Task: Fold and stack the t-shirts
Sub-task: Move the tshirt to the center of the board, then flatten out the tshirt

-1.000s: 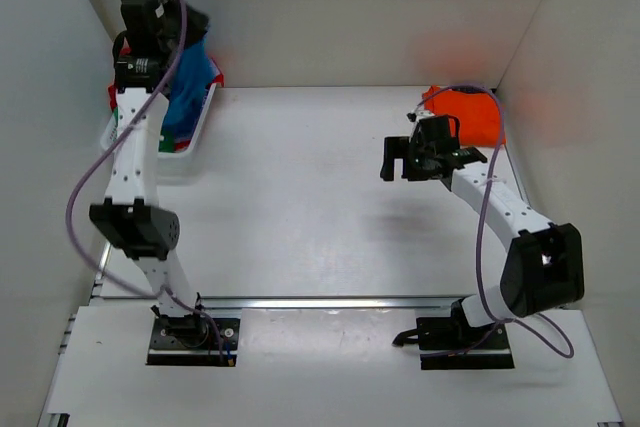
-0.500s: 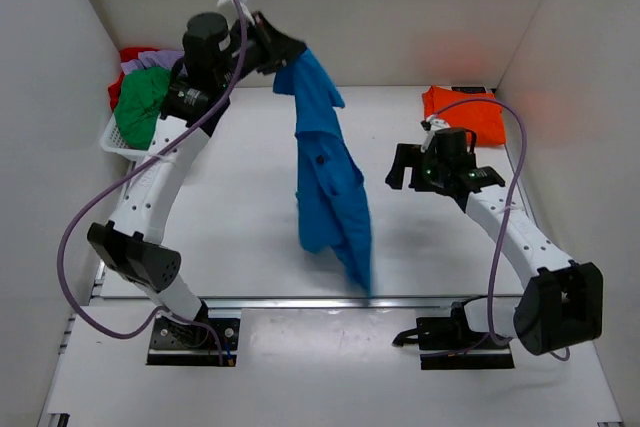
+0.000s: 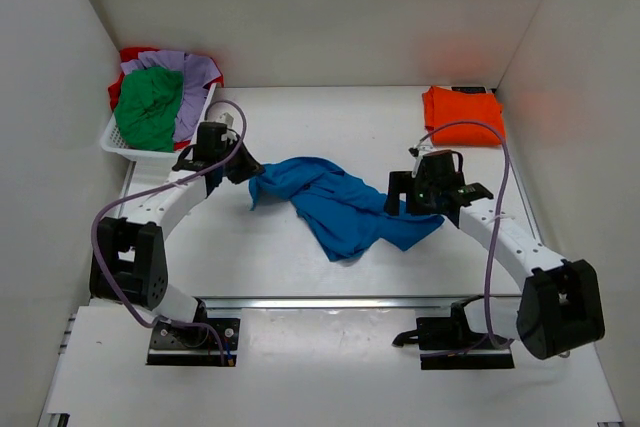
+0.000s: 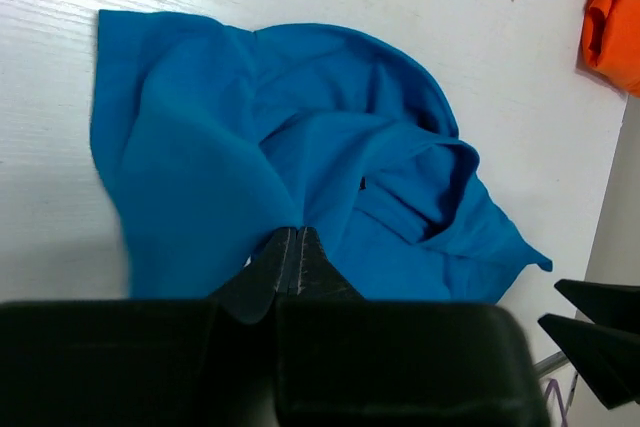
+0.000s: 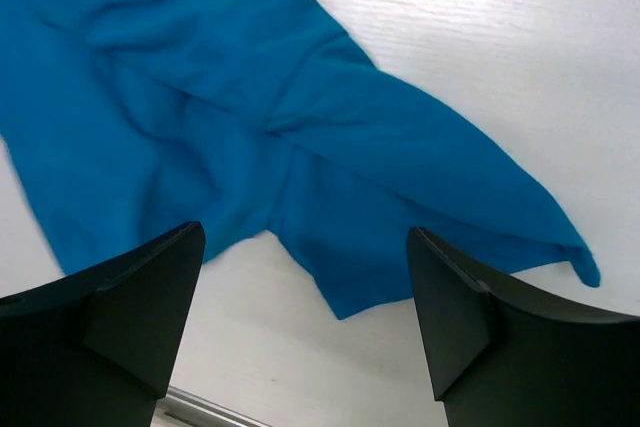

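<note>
Blue t-shirt (image 3: 340,205): soft crumpled cloth, elongated heap on white surface (image 3: 300,127), long axis left-to-right, left end pinched by clenched left fingers (image 4: 285,262); right fingers (image 5: 130,297) spread above right end.

The top external camera sits high above and behind the near edge of the table (image 3: 330,127), which lies at 6 o'clock of its frame. It looks down and forward over the whole surface to the back wall (image 3: 320,17) at 12 o'clock, and it is the farthest view.

The left wrist camera rides low and close. It faces along the left gripper (image 4: 298,235), at 6 o'clock of its frame, across the blue t-shirt (image 4: 250,147) toward the orange t-shirt (image 4: 615,17) at 2 o'clock.

The right wrist camera is nearest, looking almost straight down past the right gripper (image 5: 305,237), whose fingers stand at 7 and 5 o'clock.

All three views share the blue t-shirt. The top and left wrist views also share the orange t-shirt and the right gripper, which sits at 4 o'clock in the left wrist view.
</note>
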